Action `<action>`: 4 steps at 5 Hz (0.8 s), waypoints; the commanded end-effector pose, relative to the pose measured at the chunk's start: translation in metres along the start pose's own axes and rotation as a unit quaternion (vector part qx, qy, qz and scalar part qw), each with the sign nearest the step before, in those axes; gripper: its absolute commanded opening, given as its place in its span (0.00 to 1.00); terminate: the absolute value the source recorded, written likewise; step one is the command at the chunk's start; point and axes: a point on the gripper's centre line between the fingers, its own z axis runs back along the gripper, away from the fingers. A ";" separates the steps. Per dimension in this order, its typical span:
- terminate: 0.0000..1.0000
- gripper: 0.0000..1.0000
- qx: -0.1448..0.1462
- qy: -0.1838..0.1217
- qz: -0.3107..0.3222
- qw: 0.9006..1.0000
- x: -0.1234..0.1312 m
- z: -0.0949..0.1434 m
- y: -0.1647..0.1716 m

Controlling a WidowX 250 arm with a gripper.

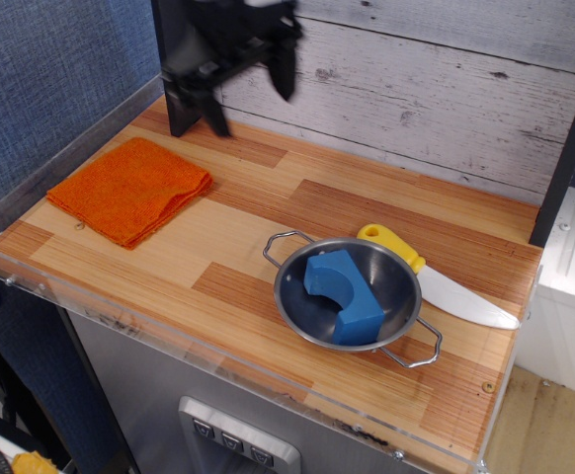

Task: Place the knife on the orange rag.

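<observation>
Steel bowl [348, 293] hugs the knife [434, 277]; I risk clipping its rim. My gripper [248, 94] hangs spread, fingers empty, far from both.

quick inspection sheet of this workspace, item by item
surface: wooden tabletop with a clear plastic edge
job's things: knife flat on the wood, right of and behind the bowl, handle tucked at its rim; orange rag folded at the left, nothing on it
clutter: steel bowl holding a blue block
grippers: gripper up near the back wall, jaws spread, empty, motion-blurred
cables: nothing seen
surroundings: whitewashed plank wall behind, blue textured panel at left
</observation>
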 end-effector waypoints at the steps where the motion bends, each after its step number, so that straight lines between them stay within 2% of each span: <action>1: 0.00 1.00 -0.016 -0.005 0.022 1.000 -0.027 -0.008 -0.026; 2: 0.00 1.00 -0.013 -0.007 0.039 0.999 -0.036 -0.022 -0.042; 3: 0.00 1.00 -0.022 0.018 0.050 0.998 -0.047 -0.039 -0.054; 4: 0.00 1.00 -0.015 0.019 0.044 0.999 -0.057 -0.054 -0.061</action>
